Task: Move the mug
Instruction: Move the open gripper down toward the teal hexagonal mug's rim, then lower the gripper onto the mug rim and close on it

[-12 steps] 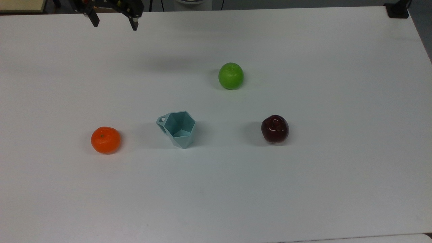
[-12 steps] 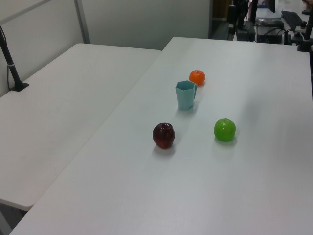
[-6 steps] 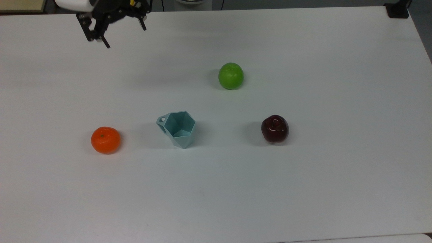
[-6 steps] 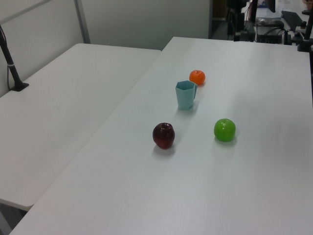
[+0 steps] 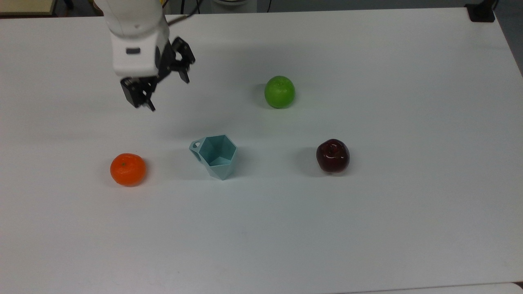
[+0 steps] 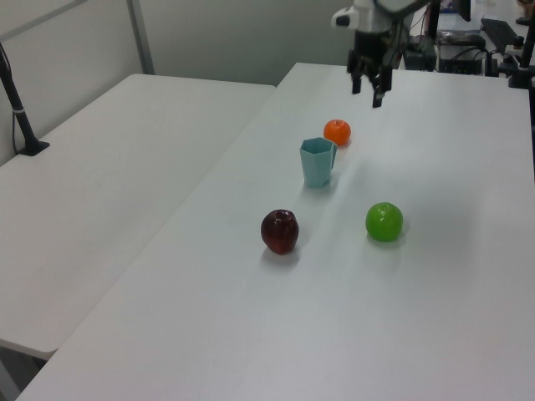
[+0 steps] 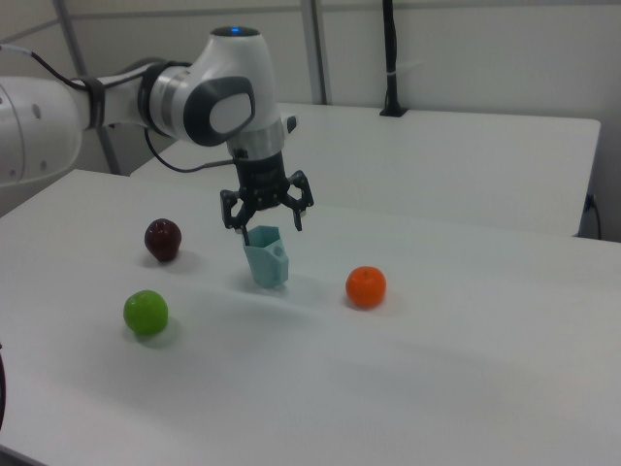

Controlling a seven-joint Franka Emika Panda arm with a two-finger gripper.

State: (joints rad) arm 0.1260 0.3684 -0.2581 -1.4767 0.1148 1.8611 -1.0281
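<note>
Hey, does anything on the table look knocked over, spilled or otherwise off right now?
Nothing stands out. The mug stands upright, and the orange, green apple and red apple sit apart from it on the table. The gripper hangs open above the table, touching nothing.

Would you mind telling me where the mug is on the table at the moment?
In the top view the mug stands upright near the table's middle, between the orange on its left and the red apple on its right.
</note>
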